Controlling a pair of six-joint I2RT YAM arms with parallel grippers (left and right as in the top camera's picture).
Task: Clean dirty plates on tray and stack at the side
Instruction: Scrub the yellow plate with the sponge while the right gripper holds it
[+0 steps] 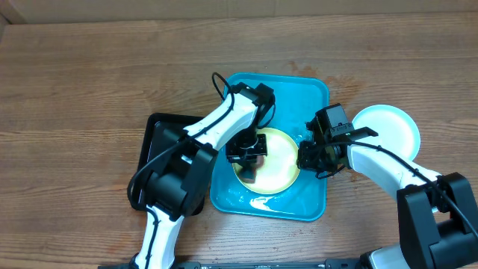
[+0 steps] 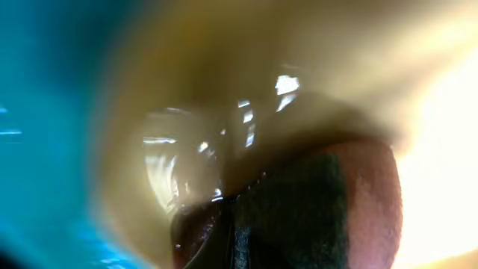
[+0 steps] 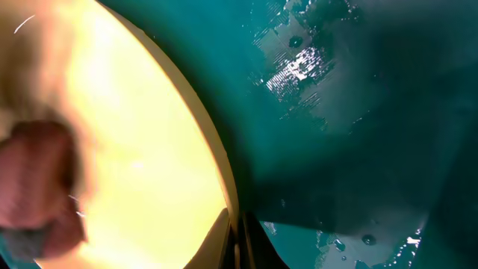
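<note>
A pale yellow-green round plate (image 1: 282,166) lying in the large turquoise plastic tray (image 1: 302,90) on the wooden tabletop (image 1: 75,90), left gripper (image 1: 250,149) jaws pinching a reddish-brown sponge (image 2: 321,202) against its left side, right gripper (image 1: 308,155) jaws clamping its right rim, a light blue round plate (image 1: 388,131) sitting just beside the tray

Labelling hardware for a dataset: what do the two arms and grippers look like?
The left arm and right arm have white shells with bulky black joints. Thin black cables run along them. The left gripper and right gripper are black.
</note>
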